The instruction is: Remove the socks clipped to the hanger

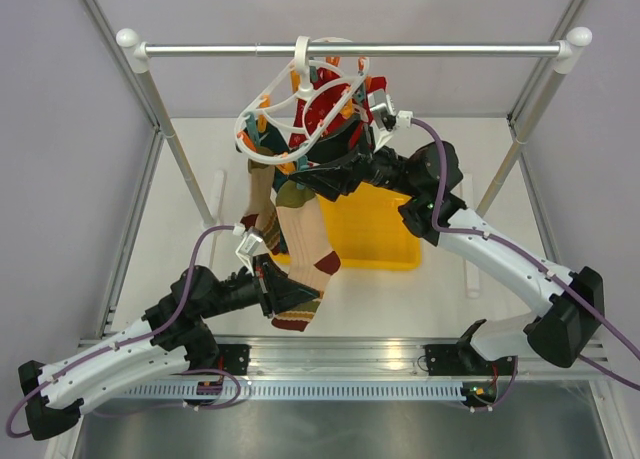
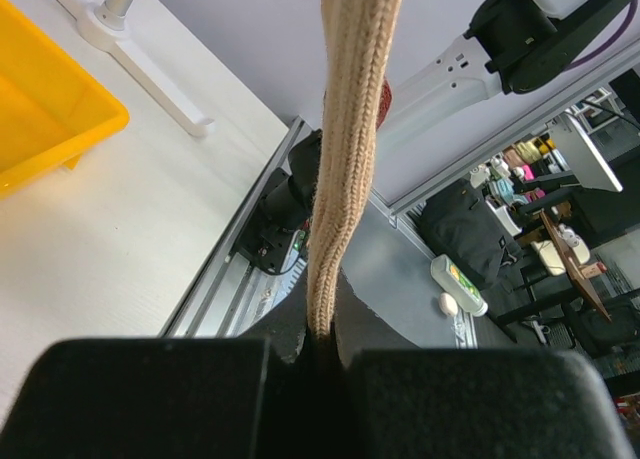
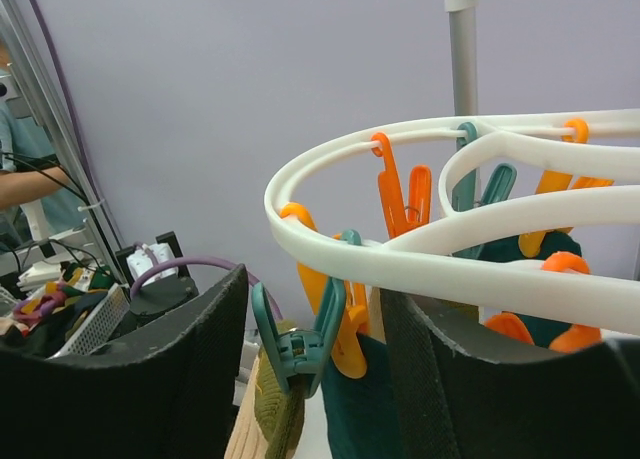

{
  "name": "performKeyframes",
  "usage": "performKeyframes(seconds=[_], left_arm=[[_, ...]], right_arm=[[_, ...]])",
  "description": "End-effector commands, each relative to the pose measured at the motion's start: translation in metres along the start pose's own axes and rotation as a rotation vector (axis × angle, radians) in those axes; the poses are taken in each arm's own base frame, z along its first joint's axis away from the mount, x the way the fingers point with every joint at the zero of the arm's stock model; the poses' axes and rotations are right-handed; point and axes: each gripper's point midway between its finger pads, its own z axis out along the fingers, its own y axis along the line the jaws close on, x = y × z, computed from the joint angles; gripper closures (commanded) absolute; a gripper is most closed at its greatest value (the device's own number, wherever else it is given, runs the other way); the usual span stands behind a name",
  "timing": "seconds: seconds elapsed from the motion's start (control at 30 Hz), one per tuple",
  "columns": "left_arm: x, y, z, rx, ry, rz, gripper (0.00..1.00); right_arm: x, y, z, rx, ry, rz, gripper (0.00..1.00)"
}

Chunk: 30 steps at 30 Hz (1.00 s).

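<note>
Clamping the beige ribbed knit sock [image 2: 345, 129] that hangs below the white plastic oval hanger [image 3: 450, 279], our left tool [image 2: 325, 349] is pressed together on it. We see our right tool [image 3: 315, 294] standing apart just under the hanger's rim, with a teal plastic peg [image 3: 295, 344] between its fingers.

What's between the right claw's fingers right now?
In the right wrist view, a teal peg hanging off the hanger, pinching a sock. The right claw stands open around it.
</note>
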Motion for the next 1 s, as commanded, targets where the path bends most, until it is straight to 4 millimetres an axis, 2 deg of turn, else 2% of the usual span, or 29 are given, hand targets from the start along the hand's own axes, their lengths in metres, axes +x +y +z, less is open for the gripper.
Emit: performKeyframes(seconds=[0.0, 0.1, 0.13, 0.2, 0.23, 0.4, 0.57, 0.7, 0.73, 0.93, 0.97], left_arm=[[-0.009, -0.016, -0.001, 0.040, -0.006, -0.009, 0.98], [-0.009, -0.016, -0.001, 0.040, -0.006, -0.009, 0.98], [-0.009, -0.015, -0.001, 0.037, -0.007, -0.006, 0.98], [-0.008, -0.014, -0.001, 0.034, -0.006, -0.007, 0.98], [-0.008, -0.014, -0.001, 0.034, -0.006, -0.009, 0.98], [-0.006, -0.011, -0.002, 0.028, -0.010, -0.009, 0.98], [-0.013, 0.000, 0.003, -0.031, -0.047, -0.003, 0.98], [-0.026, 0.021, 0.016, -0.127, -0.110, 0.003, 0.98], [-0.035, 0.019, 0.021, -0.122, -0.145, 0.011, 0.98], [-0.052, 0.039, 0.068, -0.194, -0.145, 0.079, 0.98], [-0.067, 0.031, 0.075, -0.177, -0.168, 0.113, 0.98]], right_arm=[[-0.022, 0.012, 0.004, -0.055, -0.060, -0.052, 0.41], [-0.022, 0.010, 0.004, -0.049, -0.060, -0.046, 0.51], [-0.022, 0.009, 0.005, -0.042, -0.063, -0.046, 0.59], [-0.023, 0.008, 0.004, -0.033, -0.067, -0.045, 0.66], [-0.023, 0.008, 0.004, -0.028, -0.068, -0.042, 0.73], [-0.025, 0.002, 0.002, 0.020, -0.065, -0.046, 0.89], [-0.027, 0.002, -0.001, 0.043, -0.059, -0.054, 0.92], [-0.025, -0.001, -0.003, 0.066, -0.046, -0.057, 0.92], [-0.025, -0.001, -0.003, 0.067, -0.044, -0.057, 0.92], [-0.024, -0.003, -0.004, 0.088, -0.027, -0.062, 0.92], [-0.024, -0.003, -0.005, 0.092, -0.025, -0.063, 0.92]])
